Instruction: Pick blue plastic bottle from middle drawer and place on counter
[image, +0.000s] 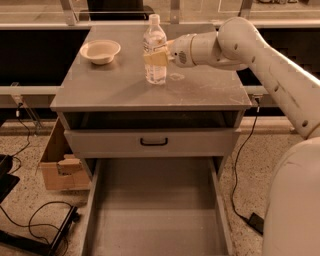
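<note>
The blue plastic bottle (155, 47), clear with a white cap and a pale label band, stands upright on the counter (200, 92) near its back middle. My gripper (167, 54) is at the bottle's right side at label height, reaching in from the right on the white arm. The middle drawer (157, 210) is pulled out below the cabinet, and its grey floor is bare.
A cream bowl (100, 51) sits on the counter's back left. A drawer front with a black handle (154, 142) is above the open drawer. A cardboard box (57, 170) and cables (30, 220) lie on the floor at the left. A black cable (240, 190) hangs at the right.
</note>
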